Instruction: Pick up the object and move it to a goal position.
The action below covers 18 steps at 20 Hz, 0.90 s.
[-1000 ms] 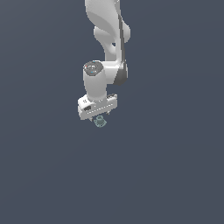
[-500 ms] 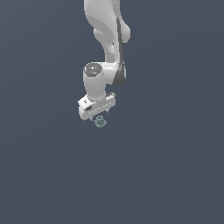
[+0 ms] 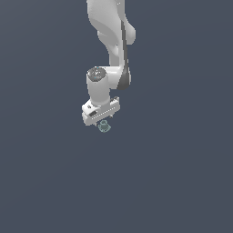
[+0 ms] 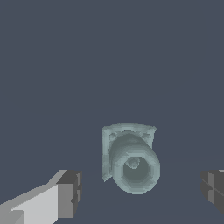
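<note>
- Pincer (image 4: 142, 192): my two dark-padded fingers stand wide apart, spread open and gripping nothing. In the wrist view one finger (image 4: 70, 192), white with a dark grey pad, shows at one side and the other pad (image 4: 214, 188) at the far edge of the picture, with bare gaps between each pad and the piece between them.
- Object (image 4: 130, 158): a small pale teal-green short cylinder on a wider flanged base sits between my fingers, touching neither pad. Its open round end faces the wrist camera, with a small knob visible inside the bore; small round marks show at the corners of the flange.
- Exterior view: my pincer (image 3: 103, 123) points downward, and the object (image 3: 104, 127) shows just under the white hand, not hidden by it. Whether it rests on the floor I cannot tell from this view.
- Arm (image 3: 110, 50): my white arm comes down from the upper edge of the exterior view, bends at a joint with a dark band, and ends in the tilted hand body.
- Ground (image 3: 182, 182): a flat, uniform dark blue-grey surface fills both views around the object.
</note>
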Each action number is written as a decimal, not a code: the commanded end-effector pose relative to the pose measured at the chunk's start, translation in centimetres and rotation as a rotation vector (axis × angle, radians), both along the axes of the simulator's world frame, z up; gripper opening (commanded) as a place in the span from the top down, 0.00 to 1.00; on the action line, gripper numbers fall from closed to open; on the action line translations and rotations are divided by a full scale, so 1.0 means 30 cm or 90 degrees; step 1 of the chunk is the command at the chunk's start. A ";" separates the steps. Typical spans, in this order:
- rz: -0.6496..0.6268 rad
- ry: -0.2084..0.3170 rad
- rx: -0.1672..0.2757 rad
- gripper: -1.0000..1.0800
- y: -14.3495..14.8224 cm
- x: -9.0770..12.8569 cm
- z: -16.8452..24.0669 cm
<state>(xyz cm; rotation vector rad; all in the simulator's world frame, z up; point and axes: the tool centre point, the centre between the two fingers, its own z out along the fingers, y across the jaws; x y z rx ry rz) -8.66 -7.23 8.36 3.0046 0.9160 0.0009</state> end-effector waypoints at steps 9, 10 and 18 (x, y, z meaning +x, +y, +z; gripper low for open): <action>0.002 0.000 0.000 0.04 0.000 -0.004 -0.133; 0.003 0.000 0.000 0.04 0.001 -0.004 -0.139; 0.003 0.000 0.000 1.00 0.000 -0.003 -0.147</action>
